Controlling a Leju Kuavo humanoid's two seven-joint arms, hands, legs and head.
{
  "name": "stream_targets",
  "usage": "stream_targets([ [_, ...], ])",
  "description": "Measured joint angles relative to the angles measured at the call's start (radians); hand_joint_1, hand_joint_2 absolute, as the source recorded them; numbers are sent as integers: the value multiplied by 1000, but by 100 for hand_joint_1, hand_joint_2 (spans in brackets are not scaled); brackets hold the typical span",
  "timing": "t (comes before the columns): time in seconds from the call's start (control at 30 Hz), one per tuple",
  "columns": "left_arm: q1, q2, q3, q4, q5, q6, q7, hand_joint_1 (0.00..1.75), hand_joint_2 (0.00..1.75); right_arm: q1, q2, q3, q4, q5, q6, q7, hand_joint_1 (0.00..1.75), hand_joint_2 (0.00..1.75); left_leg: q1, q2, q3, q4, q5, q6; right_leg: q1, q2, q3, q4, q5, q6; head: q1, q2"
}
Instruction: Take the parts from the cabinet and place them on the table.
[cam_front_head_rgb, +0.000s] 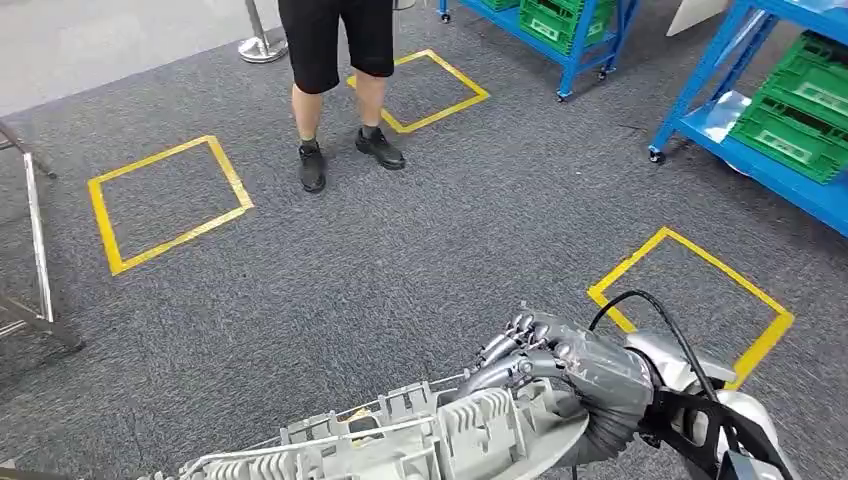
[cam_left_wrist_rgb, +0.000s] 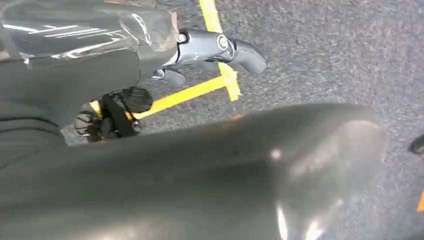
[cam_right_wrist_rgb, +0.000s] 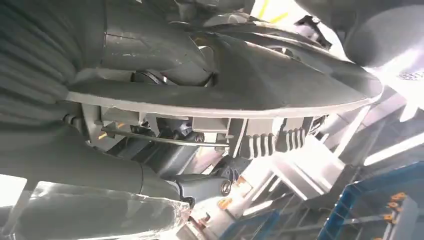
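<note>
One long grey ribbed plastic part (cam_front_head_rgb: 400, 440) gripped by right hand (cam_front_head_rgb: 560, 375); left hand (cam_left_wrist_rgb: 200, 55) state unclear.

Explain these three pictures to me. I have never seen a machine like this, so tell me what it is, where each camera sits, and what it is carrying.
This is a walking humanoid robot with two silver arms and many-fingered hands. The wide picture comes from a camera high on its body, looking down at grey carpet marked with yellow tape squares. A person stands ahead, and blue racks with green crates stand to the right. At the bottom, the right hand grips a long grey ribbed plastic part.

The other two pictures come from cameras at the wrists, so they look tilted. The right wrist view shows the same part from very close. The left wrist view shows the left hand above the carpet, beside a blurred grey surface; what it holds is unclear.
</note>
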Motion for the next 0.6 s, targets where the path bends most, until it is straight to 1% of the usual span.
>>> stream_targets([
  [0.03,5,-1,3,0,-1,0,1,0,0,2,2,0,0,4,-3,-3,175,175,4,-6,-3,-2,2,-5,5,-6,0,1,1,-7,0,0],
  [0.07,10,0,5,-3,-5,2,3,0,0,4,4,0,0,7,-5,-6,175,175,5,-14,-6,1,0,-9,0,-16,3,-3,3,-13,0,0],
  [0.1,12,1,8,-8,-7,3,3,0,0,5,5,0,0,10,-8,-7,175,175,4,20,-5,12,-8,-12,-4,-25,6,-5,4,-16,0,0],
  [0.13,12,0,10,-10,-6,5,3,0,0,12,7,-1,-1,12,-10,-8,175,175,-2,81,-21,50,-32,-19,-3,-34,10,-5,1,-26,-8,0],
  [0.17,10,0,10,-10,-8,6,4,0,0,17,7,-1,-3,14,-12,-8,175,175,2,113,-54,118,-68,-24,1,-44,12,-5,-2,-32,-9,0],
  [0.2,9,0,10,-10,-9,6,3,0,0,22,7,-1,-3,14,-12,-9,175,175,6,128,-99,204,-107,-26,4,-55,13,-5,-4,-35,-9,0],
  [0.23,6,0,10,-10,-9,6,3,0,0,27,7,-1,-3,14,-13,-9,175,175,9,133,-148,297,-141,-28,7,-72,13,-4,-6,-38,-9,0],
  [0.27,6,0,10,-10,-12,7,4,0,0,30,7,-1,-3,14,-13,-9,175,175,11,135,-172,337,-146,-30,9,-83,13,-4,-7,-39,-9,0],
  [0.3,6,0,10,-10,-15,7,3,0,0,32,8,-1,-3,14,-13,-9,175,175,12,135,-170,326,-129,-29,11,-95,14,-5,-9,-40,-10,0],
  [0.33,6,0,11,-10,-19,8,0,0,0,33,8,-1,-3,13,-12,-9,175,175,12,139,-141,266,-93,-27,13,-106,16,-5,-11,-39,-10,0],
  [0.37,6,0,11,-10,-20,8,-2,0,0,33,8,-1,-3,13,-12,-9,175,175,11,147,-93,177,-52,-21,15,-116,19,-5,-13,-39,-10,0],
  [0.4,5,0,11,-10,-20,8,-5,0,0,33,8,-2,-3,12,-12,-9,175,175,8,170,-38,80,-16,-13,17,-126,23,-5,-16,-37,-10,0],
  [0.43,1,1,11,-10,-21,7,-9,0,0,33,8,-3,-3,12,-12,-9,175,175,-6,235,-4,15,-14,-1,20,-135,27,-5,-19,-34,-9,0],
  [0.47,-3,1,11,-10,-23,7,-10,0,0,34,7,-4,-3,11,-11,-10,175,175,-7,227,-1,14,-13,0,26,-144,27,-6,-23,-28,-7,0],
  [0.5,-5,0,10,-10,-22,6,-13,0,0,36,7,-6,-3,11,-11,-10,175,175,-11,215,-6,14,-13,2,24,-155,29,-6,-25,-24,-10,0],
  [0.53,-5,0,10,-10,-25,6,-14,0,0,36,7,-6,-3,11,-10,-10,175,175,-12,203,-7,14,-13,5,22,-167,32,-9,-25,-22,-9,0],
  [0.57,-3,0,11,-10,-25,6,-15,0,0,35,7,-7,-3,11,-10,-10,175,175,-12,191,-7,8,-11,9,23,-178,37,-14,-25,-16,-9,0],
  [0.6,-3,0,11,-10,-27,6,-16,0,0,36,8,-10,-5,11,-9,-10,175,175,1,174,12,-14,3,18,24,-177,34,-12,-33,-11,-10,0],
])
